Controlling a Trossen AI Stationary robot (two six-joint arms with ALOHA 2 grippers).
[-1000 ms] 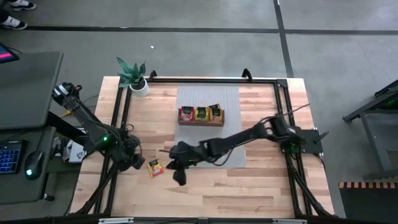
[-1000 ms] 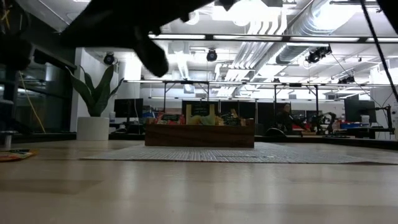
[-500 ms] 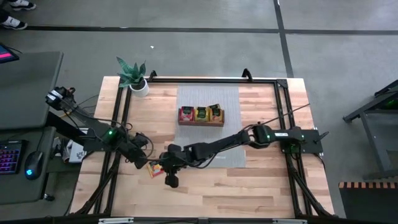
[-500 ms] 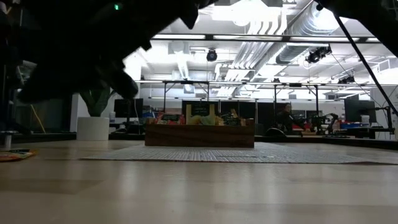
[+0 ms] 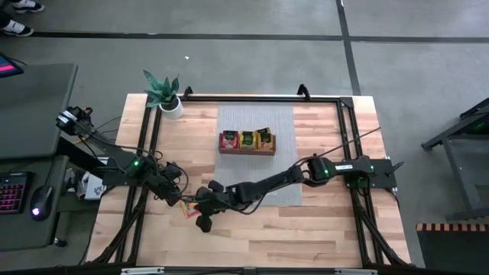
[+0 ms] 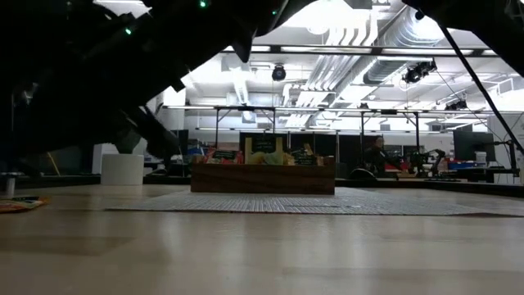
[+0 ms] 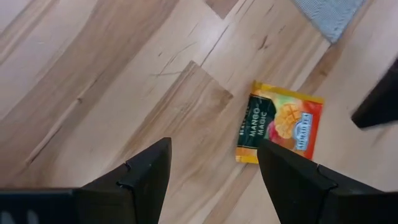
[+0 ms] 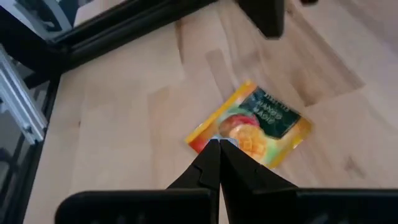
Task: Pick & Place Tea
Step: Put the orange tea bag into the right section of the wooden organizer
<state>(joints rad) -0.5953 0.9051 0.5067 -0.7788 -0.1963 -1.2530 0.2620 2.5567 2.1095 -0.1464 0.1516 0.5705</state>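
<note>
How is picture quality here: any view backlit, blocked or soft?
Low view: backlit by bright ceiling lights; the arms are black silhouettes across the top left, though the tray is readable. Left wrist view: evenly lit, the packet label sharp. Right wrist view: the packet slightly soft, the right gripper dark. High view: even light, but the arms cover part of the packet.

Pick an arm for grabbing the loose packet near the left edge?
Left, probably. The left gripper is open with the packet just ahead of it. The right gripper is over the packet but shut.
</note>
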